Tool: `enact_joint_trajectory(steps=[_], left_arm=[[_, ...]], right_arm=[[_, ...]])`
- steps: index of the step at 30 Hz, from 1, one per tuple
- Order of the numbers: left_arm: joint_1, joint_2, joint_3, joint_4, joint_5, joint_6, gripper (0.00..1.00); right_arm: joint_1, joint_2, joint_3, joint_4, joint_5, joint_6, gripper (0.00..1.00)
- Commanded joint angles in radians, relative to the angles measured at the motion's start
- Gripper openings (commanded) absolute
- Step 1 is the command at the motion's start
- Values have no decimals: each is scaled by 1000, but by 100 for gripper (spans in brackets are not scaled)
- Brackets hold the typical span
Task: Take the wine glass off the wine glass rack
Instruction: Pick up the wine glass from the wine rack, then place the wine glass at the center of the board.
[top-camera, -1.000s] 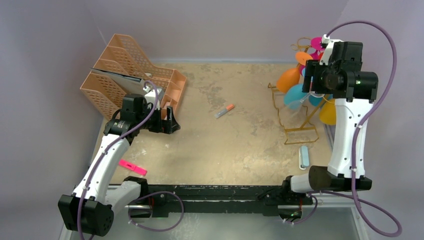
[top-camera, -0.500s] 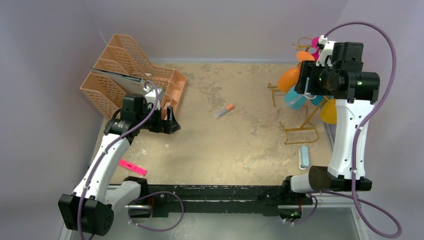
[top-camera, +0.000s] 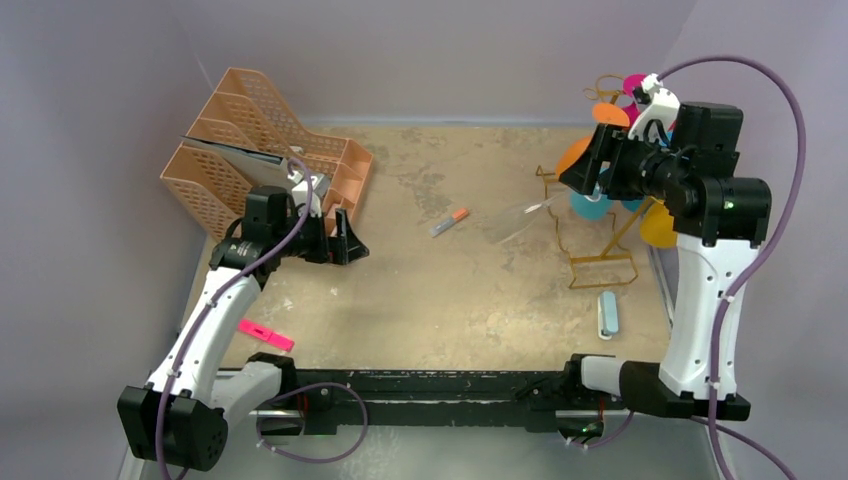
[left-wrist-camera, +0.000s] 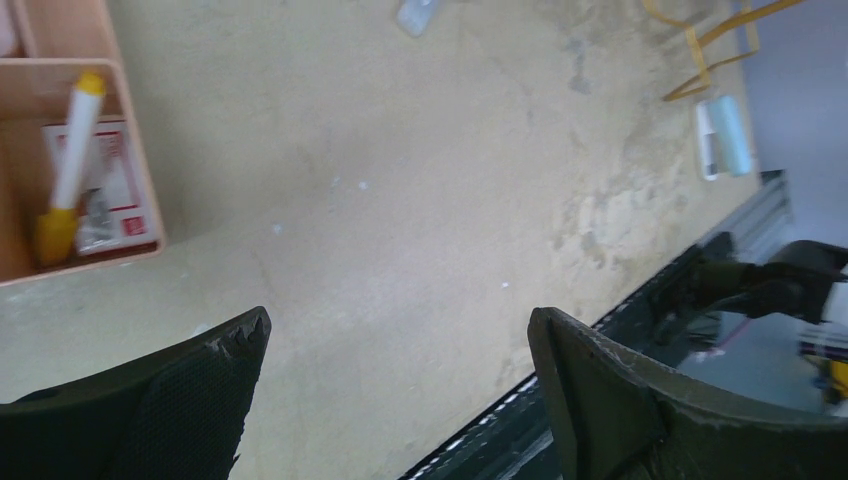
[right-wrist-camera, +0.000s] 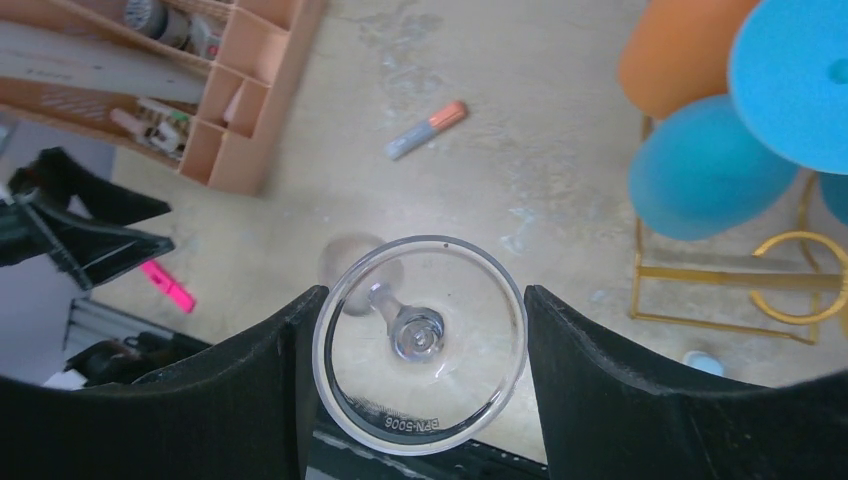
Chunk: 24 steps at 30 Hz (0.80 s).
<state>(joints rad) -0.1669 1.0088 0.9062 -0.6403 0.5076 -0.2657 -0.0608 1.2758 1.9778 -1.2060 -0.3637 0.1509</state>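
The clear wine glass (top-camera: 520, 217) hangs in the air left of the gold wire wine glass rack (top-camera: 600, 262), clear of its hooks. My right gripper (top-camera: 582, 177) is shut on the glass's round foot, which fills the gap between the fingers in the right wrist view (right-wrist-camera: 420, 340); the stem and bowl point away towards the table. My left gripper (top-camera: 345, 245) is open and empty over bare table, as the left wrist view (left-wrist-camera: 400, 330) shows.
Orange (top-camera: 575, 155), blue (top-camera: 588, 205), yellow (top-camera: 657, 225) and pink (top-camera: 633, 85) glasses hang on the rack. A peach lattice organiser (top-camera: 250, 140) stands back left. A grey-orange marker (top-camera: 450, 221), a pink item (top-camera: 265, 335) and a pale blue item (top-camera: 607, 313) lie on the table.
My right gripper has swung left and tipped forward, carrying the clear wine glass away from the rack and out over the table. The left arm has barely moved.
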Motion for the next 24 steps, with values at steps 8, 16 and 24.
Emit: enact_joint_trajectory(steps=[8, 16, 24], left_arm=[[-3, -12, -95, 293, 288, -231, 100], [-3, -73, -53, 201, 248, -172, 99], [-54, -127, -39, 313, 406, -109, 94]], right_arm=[[174, -62, -182, 167, -67, 123, 34], [287, -89, -346, 281, 11, 199, 33], [504, -34, -386, 308, 191, 211, 33]])
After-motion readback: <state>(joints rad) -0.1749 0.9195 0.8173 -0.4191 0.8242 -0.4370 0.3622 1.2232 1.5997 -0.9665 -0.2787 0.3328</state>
